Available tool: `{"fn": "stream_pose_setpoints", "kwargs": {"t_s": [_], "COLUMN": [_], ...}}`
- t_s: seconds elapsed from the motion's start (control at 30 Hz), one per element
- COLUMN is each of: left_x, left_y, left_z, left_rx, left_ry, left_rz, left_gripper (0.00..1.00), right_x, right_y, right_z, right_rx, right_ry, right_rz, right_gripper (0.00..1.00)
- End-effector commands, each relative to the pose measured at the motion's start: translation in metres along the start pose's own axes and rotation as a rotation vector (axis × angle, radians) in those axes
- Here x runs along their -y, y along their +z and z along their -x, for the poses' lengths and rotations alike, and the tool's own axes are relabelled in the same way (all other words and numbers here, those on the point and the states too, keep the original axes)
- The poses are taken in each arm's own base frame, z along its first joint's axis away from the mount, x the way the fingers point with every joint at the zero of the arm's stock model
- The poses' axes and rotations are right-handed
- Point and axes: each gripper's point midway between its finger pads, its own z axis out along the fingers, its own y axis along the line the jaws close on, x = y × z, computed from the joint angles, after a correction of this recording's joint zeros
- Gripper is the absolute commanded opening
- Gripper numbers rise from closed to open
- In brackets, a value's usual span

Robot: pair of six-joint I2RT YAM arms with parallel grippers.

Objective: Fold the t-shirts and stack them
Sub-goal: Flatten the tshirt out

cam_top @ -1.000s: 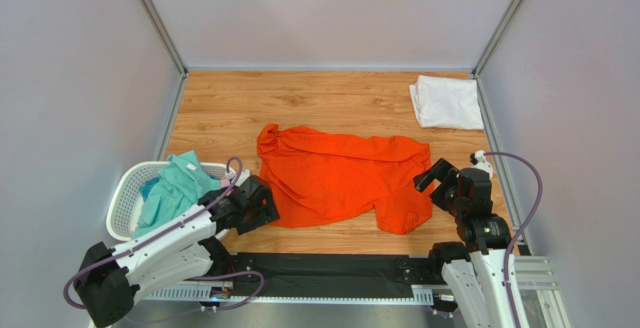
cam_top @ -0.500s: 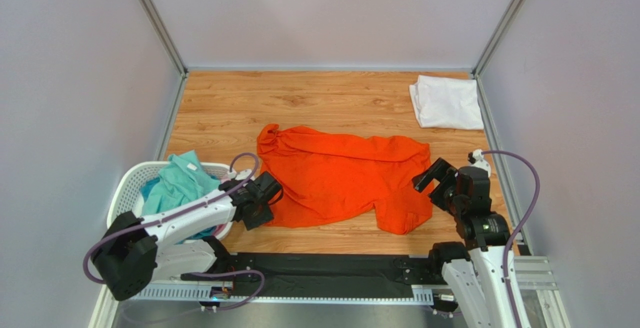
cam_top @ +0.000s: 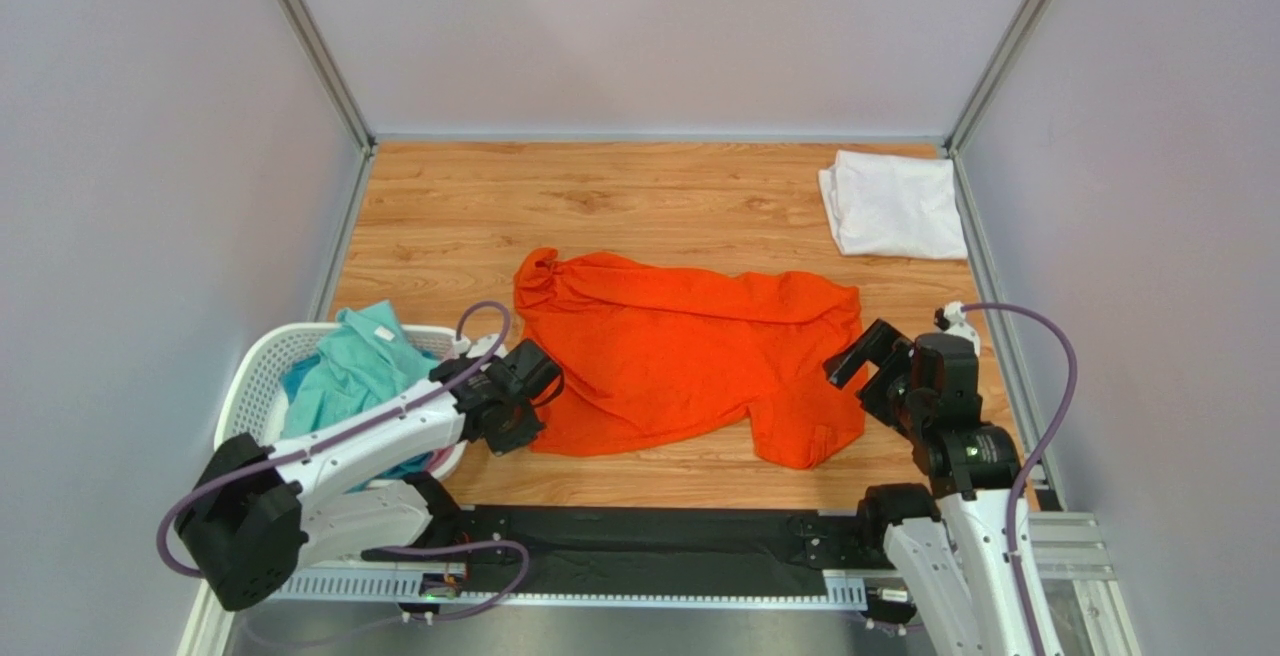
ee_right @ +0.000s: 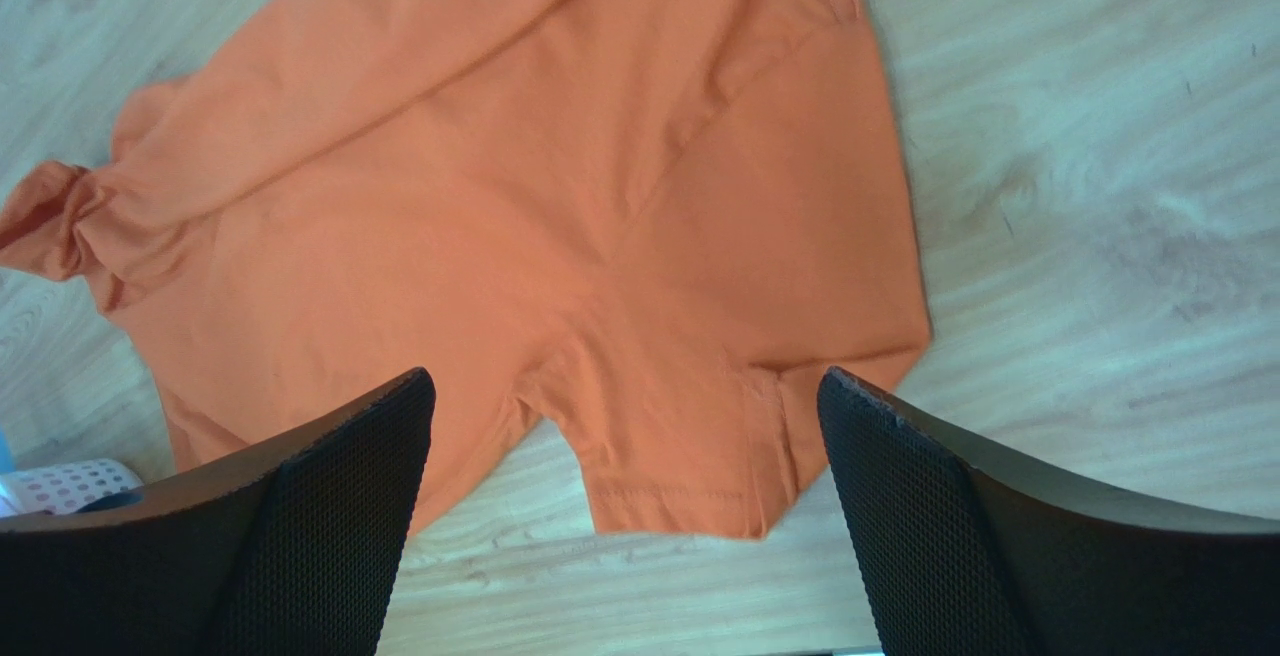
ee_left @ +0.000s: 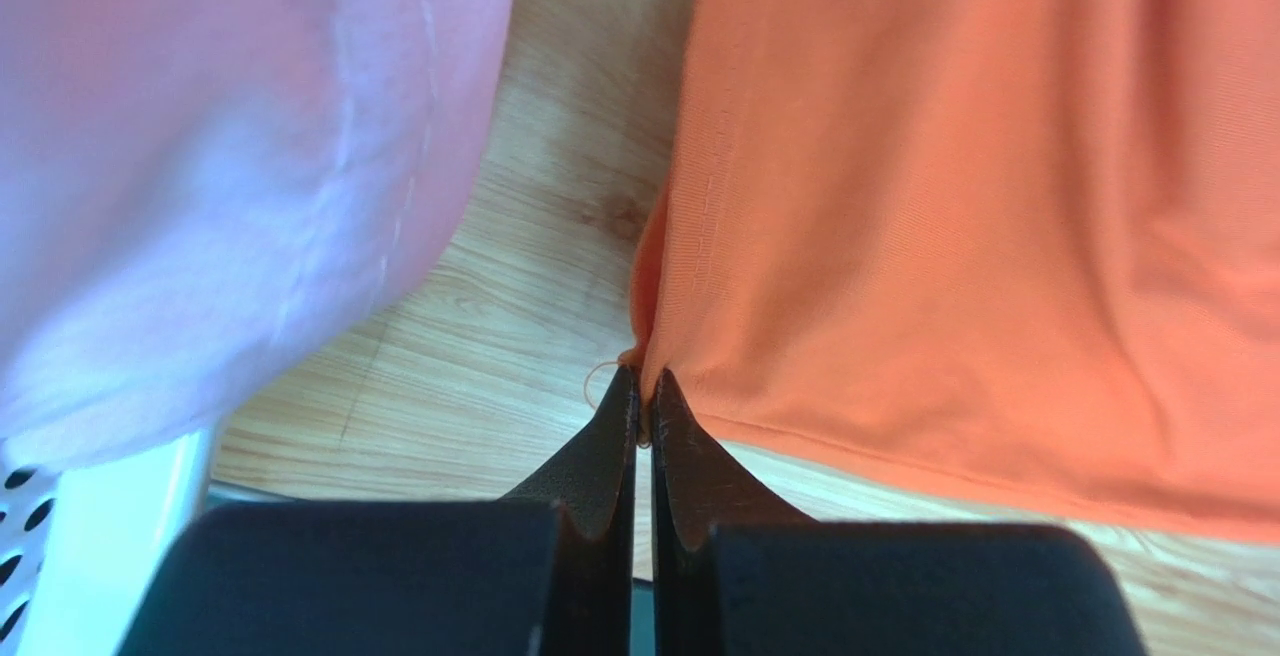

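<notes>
Sitting at the near left, a white plastic laundry basket (cam_top: 245, 394) with a perforated mesh wall holds a crumpled teal t-shirt (cam_top: 353, 368). In the left wrist view a soft pink t-shirt (ee_left: 226, 161) with a stitched seam bulges over the basket's rim. Just right of the basket, the left gripper (cam_top: 522, 391) is low over the wood-grain table (cam_top: 676, 199). Its two black tapered fingers are pressed together, with only a sliver between them. They pinch the near left corner of the orange t-shirt (ee_left: 977, 206), where a loose thread curls off the hem.

That orange t-shirt (cam_top: 676, 356) lies spread but rumpled across the middle of the table. It is a fine knit with a double-stitched hem, one end bunched toward the far left and a sleeve flap pointing near on the right.

At the shirt's near right edge, the right gripper (cam_top: 869, 367) hangs above the cloth without touching it. Its jaws stand wide, and the textured black pads (ee_right: 331, 521) frame the sleeve in the right wrist view.

In the far right corner a white t-shirt (cam_top: 894, 203) lies folded into a rough rectangle, well apart from the orange one.
</notes>
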Motion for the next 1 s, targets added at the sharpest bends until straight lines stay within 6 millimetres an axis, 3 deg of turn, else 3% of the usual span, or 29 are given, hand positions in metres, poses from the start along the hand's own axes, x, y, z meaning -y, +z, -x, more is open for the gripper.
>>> {"fn": "stream_pose_setpoints", "kwargs": {"t_s": [0.0, 0.17, 0.23, 0.47, 0.73, 0.97], "left_x": [0.002, 0.002, 0.001, -0.003, -0.007, -0.008], "left_y": [-0.01, -0.019, -0.022, -0.028, -0.025, -0.024], "left_z": [0.009, 0.021, 0.026, 0.035, 0.034, 0.034], "left_rx": [0.048, 0.117, 0.15, 0.209, 0.202, 0.2], "left_ry": [0.011, -0.005, -0.034, -0.05, -0.059, -0.058], "left_rz": [-0.053, -0.106, -0.128, -0.151, -0.117, -0.105], "left_gripper": [0.0, 0.0, 0.0, 0.0, 0.0, 0.0], "right_x": [0.001, 0.014, 0.021, 0.03, 0.049, 0.04], "right_y": [-0.011, -0.018, -0.014, 0.011, 0.039, 0.062], "right_z": [-0.009, -0.024, -0.027, -0.063, -0.068, -0.086], "right_rx": [-0.07, -0.168, -0.18, -0.258, -0.246, -0.307], "right_ry": [0.037, 0.045, 0.043, -0.062, -0.185, -0.186], "right_rz": [-0.03, -0.135, -0.188, -0.339, -0.508, -0.454], "right_gripper": [1.0, 0.98, 0.9, 0.86, 0.66, 0.58]}}
